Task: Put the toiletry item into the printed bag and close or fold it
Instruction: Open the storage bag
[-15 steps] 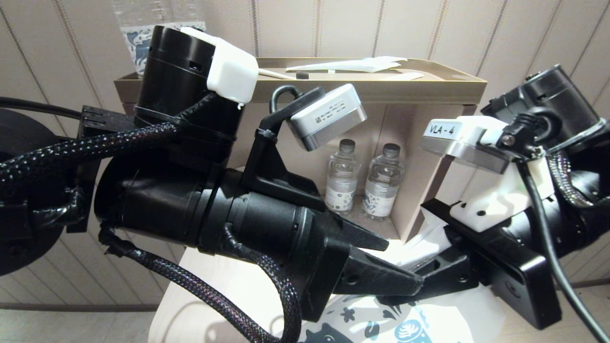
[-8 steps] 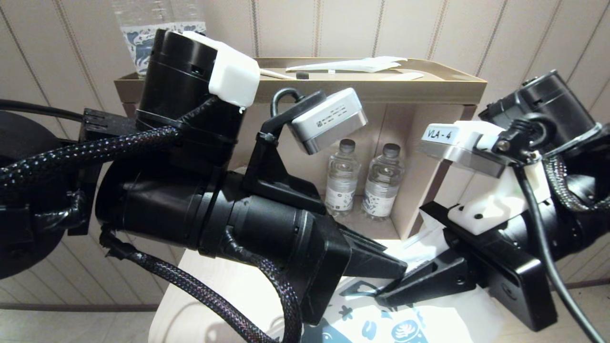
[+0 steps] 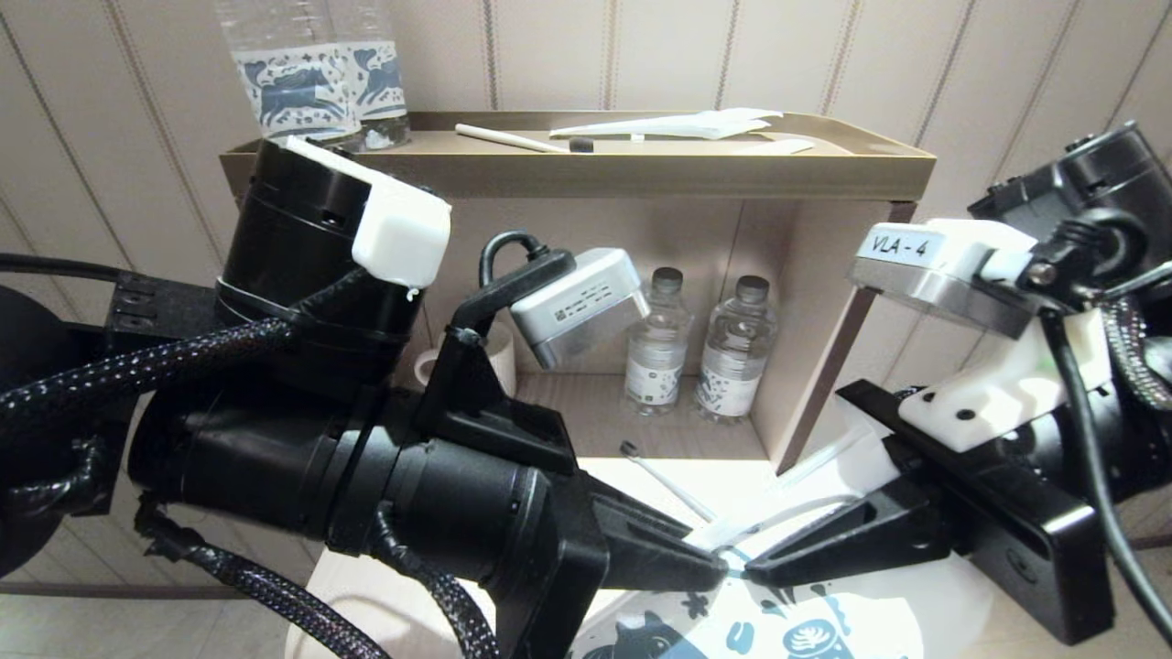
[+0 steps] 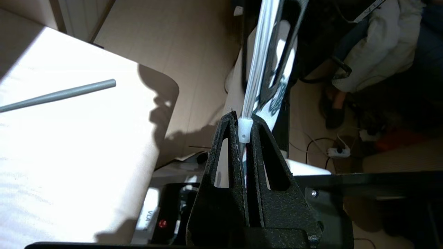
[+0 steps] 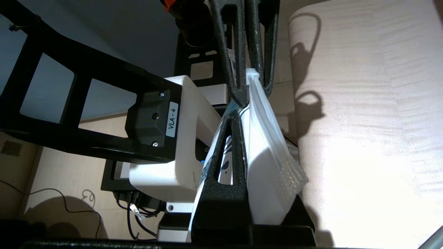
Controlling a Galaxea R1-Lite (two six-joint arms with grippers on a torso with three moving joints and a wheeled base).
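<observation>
Both arms are over the near edge of the surface (image 3: 732,476), tips almost meeting.

- Left gripper (image 3: 710,572): fingers fully closed on the small white zip slider at the end of the printed bag's top edge; the left wrist view shows that slider pinched at the very tips.
- Right gripper (image 3: 760,567): fingers closed flat on the same bag just beside my left tips; the pouch hangs from them.
- Toiletry item (image 3: 668,485): lies on the surface behind the bag, dark head pointing toward the shelf, not in the bag as far as I can tell.

Judgement: the step is opening the mouth.

- The left should pull the slider along the zip while the right holds the bag.
- Part the tips slowly and level, or the slippery film may slide out.
- Aim the mouth toward the handle's near end.
</observation>
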